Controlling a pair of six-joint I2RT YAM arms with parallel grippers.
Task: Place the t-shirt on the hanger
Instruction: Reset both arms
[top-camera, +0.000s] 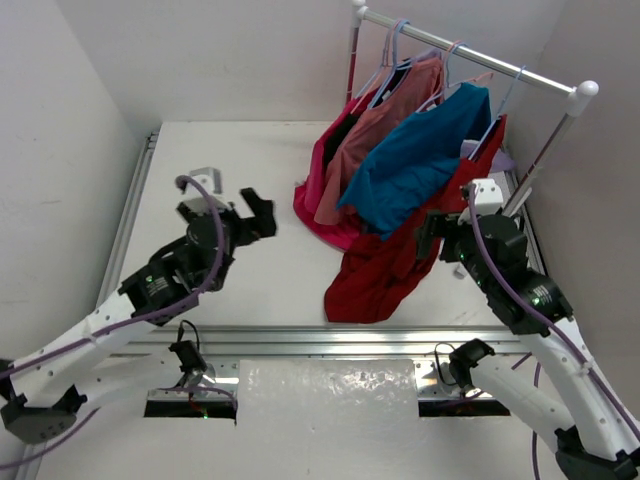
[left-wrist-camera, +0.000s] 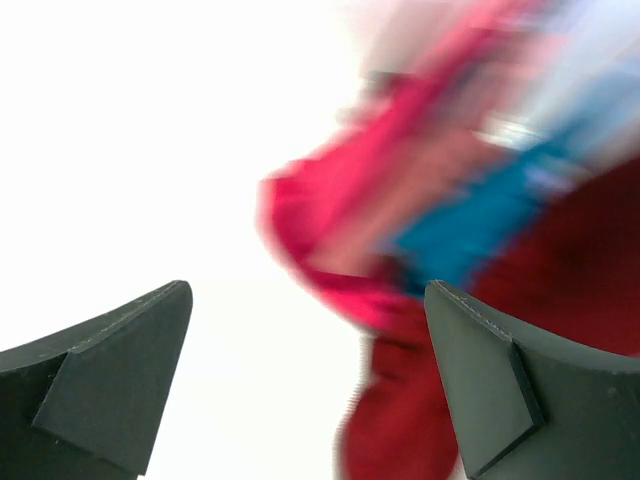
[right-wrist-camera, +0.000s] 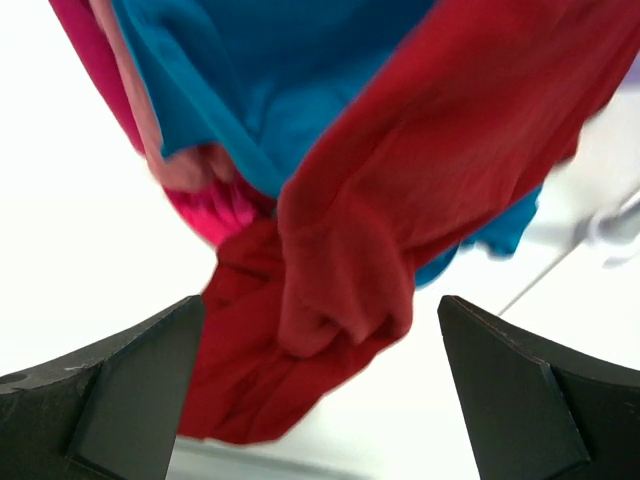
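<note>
The dark crimson t-shirt (top-camera: 385, 268) hangs at the right end of the rack, and its lower part is bunched on the table. A pale blue-lavender hanger (top-camera: 511, 92) hooks over the rail above it. My right gripper (top-camera: 432, 238) is open, close beside the shirt's right side and holding nothing. In the right wrist view the crimson cloth (right-wrist-camera: 350, 250) hangs just ahead of the open gripper (right-wrist-camera: 320, 310). My left gripper (top-camera: 258, 215) is open and empty over bare table to the left of the clothes. Its view is blurred, with the crimson shirt (left-wrist-camera: 400, 420) ahead of the gripper (left-wrist-camera: 306, 300).
A clothes rail (top-camera: 470, 55) on white posts stands at the back right. It also carries a magenta-pink shirt (top-camera: 318, 195), a salmon-pink shirt (top-camera: 350, 160) and a teal shirt (top-camera: 415, 160). White walls close in on both sides. A metal rail (top-camera: 320, 340) runs along the near edge.
</note>
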